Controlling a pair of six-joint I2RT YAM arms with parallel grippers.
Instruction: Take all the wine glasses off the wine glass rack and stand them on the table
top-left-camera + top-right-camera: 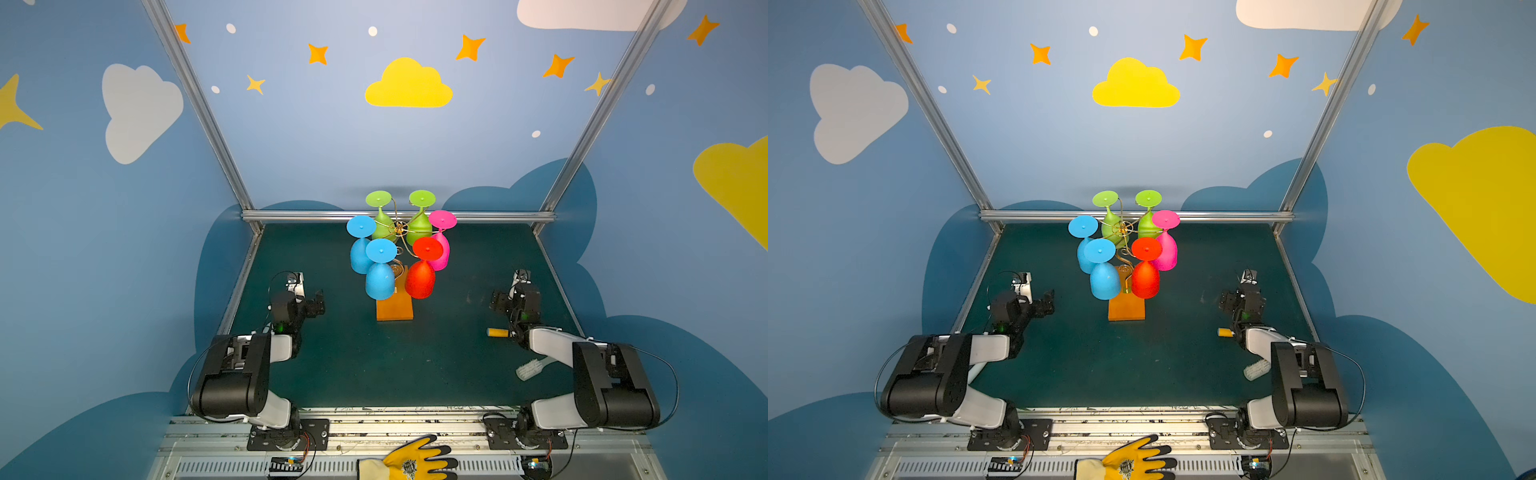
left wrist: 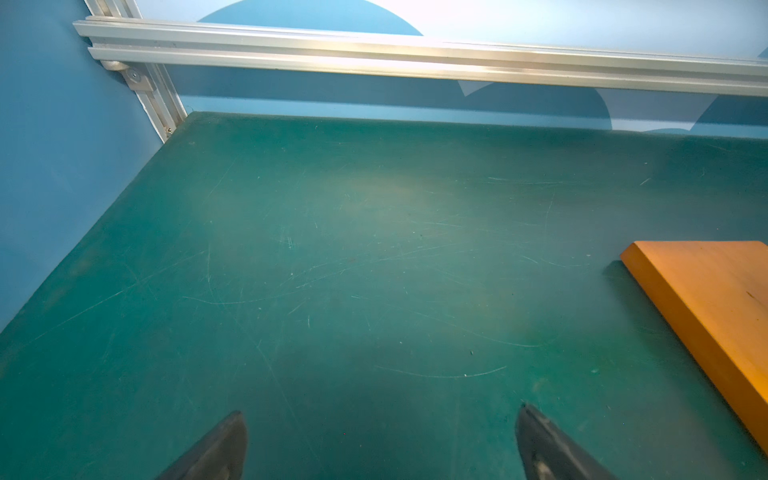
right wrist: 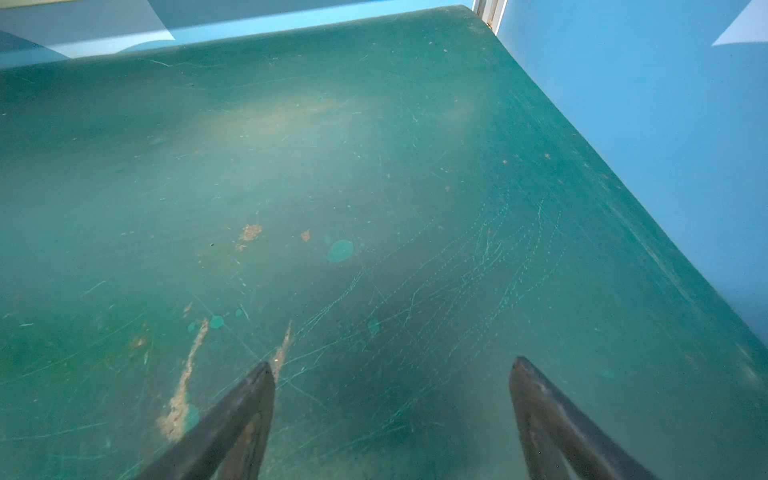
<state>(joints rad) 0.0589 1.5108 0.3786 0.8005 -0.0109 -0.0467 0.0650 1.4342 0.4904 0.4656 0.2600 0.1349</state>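
While the left gripper (image 2: 380,417) and right gripper (image 3: 392,365) are hovering spread wide and empty near the desk's (image 1: 353,365) side edges, the wine glass rack (image 1: 395,309) is standing centrally toward the far edge, carrying six inverted glasses. The front red wine glass (image 1: 420,279) is looking light, rigid, slick plastic; its bowl is probably offering the safest hold, sliding outward off the wire.
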